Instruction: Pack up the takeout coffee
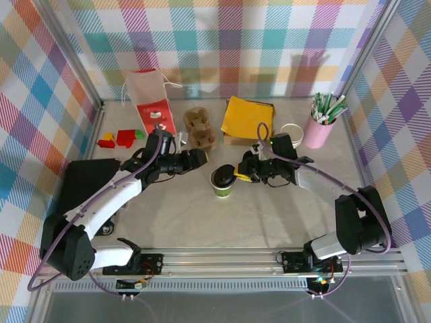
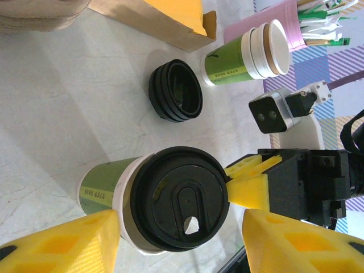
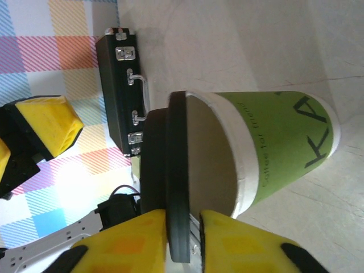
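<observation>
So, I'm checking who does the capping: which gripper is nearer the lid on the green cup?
Right. The right gripper is opening around the edge of the lid at the rim of the green cup. The left gripper is open, apart, to the cup's left.

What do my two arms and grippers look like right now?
The left arm and right arm are white links and black joints, each with a purple cable. The left gripper and right gripper have black bodies and blocky yellow fingers with hollow pockets. A grey two-lens camera sits on the right wrist.
</observation>
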You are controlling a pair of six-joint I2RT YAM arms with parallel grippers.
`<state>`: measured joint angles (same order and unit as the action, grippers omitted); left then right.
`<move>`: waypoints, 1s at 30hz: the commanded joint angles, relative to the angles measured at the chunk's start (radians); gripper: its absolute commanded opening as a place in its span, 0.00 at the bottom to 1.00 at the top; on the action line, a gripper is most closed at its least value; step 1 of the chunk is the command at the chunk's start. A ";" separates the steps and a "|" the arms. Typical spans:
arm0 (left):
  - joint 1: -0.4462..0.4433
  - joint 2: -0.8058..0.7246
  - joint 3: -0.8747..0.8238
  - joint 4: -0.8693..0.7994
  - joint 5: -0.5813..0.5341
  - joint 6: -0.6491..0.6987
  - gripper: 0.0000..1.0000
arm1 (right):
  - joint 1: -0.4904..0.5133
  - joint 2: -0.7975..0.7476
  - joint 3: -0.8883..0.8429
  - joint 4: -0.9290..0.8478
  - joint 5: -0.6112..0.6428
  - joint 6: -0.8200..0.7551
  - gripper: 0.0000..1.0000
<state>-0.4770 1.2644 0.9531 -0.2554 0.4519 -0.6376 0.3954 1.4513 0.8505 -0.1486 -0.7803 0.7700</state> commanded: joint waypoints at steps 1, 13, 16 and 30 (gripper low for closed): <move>-0.010 0.013 -0.008 0.022 0.001 0.018 0.59 | -0.003 0.022 0.007 -0.039 0.027 -0.040 0.26; -0.015 0.028 -0.009 0.023 -0.004 0.027 0.58 | 0.014 0.058 0.053 -0.066 0.042 -0.060 0.31; -0.015 0.033 -0.010 0.021 -0.004 0.027 0.58 | 0.019 0.061 0.062 -0.080 0.050 -0.067 0.31; -0.030 0.065 0.009 -0.051 -0.021 0.096 0.60 | 0.040 0.061 0.090 -0.110 0.065 -0.080 0.35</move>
<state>-0.4965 1.3155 0.9524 -0.2623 0.4416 -0.5861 0.4263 1.5085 0.9112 -0.2344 -0.7151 0.7166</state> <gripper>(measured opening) 0.595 0.350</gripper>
